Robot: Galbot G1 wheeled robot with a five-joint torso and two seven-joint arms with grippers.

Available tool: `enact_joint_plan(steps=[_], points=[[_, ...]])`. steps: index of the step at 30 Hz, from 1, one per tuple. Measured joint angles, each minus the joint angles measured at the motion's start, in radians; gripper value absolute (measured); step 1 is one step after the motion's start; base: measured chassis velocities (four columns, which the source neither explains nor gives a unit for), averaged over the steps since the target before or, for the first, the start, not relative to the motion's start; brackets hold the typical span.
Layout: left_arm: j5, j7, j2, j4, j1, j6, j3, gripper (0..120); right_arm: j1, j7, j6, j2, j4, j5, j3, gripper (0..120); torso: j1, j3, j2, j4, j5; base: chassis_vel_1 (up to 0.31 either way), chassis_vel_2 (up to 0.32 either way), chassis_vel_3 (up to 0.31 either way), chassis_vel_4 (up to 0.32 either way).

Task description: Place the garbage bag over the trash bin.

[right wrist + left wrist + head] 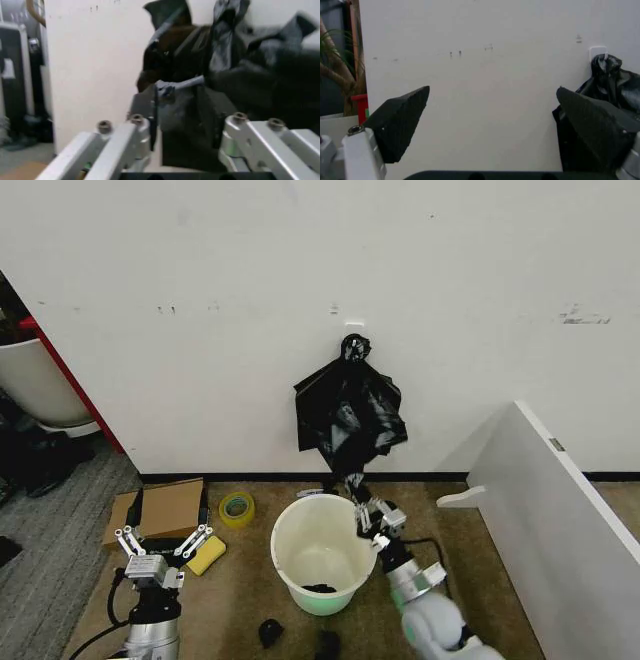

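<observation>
One garbage bag, glossy black, hanging from a wall hook above one trash bin, which stands on the floor. Right gripper at the bag's lower tail, by the bin's rim; right wrist view shows its fingers apart, with black plastic between them. Left gripper low at left, fingers spread wide. One tape roll; one cardboard box; one yellow sponge. No legible writing.

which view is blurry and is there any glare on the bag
Right wrist view: soft with motion blur, the garbage bag smeared around the right gripper. Left wrist view: the open left gripper fingers are out of focus. Head view: sharp, pale sheen on the bag's folds.
</observation>
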Motion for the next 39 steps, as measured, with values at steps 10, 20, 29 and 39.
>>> enact_joint_plan(steps=[10, 20, 29, 39], points=[[0.026, 0.001, -0.014, 0.012, -0.008, 0.003, 0.008, 100, -0.163, 0.394, -0.278, -0.069, 0.259, -0.009, -0.092, 68, 0.000, 0.000, 0.000, -0.0001, -0.0001, 0.000, 0.000, 0.000, 0.000], [0.028, 0.000, -0.007, 0.016, -0.003, -0.003, 0.005, 100, -0.091, 0.420, -0.403, -0.096, 0.319, 0.160, -0.072, 100, 0.000, 0.000, 0.000, -0.0002, 0.0000, 0.000, 0.000, 0.000, 0.000], [0.023, -0.004, 0.013, 0.019, -0.004, -0.002, -0.003, 100, 0.150, 0.182, -0.379, -0.133, 0.094, 0.144, -0.010, 100, 0.000, 0.000, 0.000, 0.0001, -0.0001, 0.000, 0.000, 0.000, 0.000], [0.013, -0.018, 0.031, 0.033, -0.013, -0.001, -0.012, 100, 0.251, 0.058, -0.493, -0.189, -0.009, 0.208, -0.011, 79, 0.000, 0.000, 0.000, -0.0003, 0.0000, 0.000, 0.000, 0.000, 0.000]])
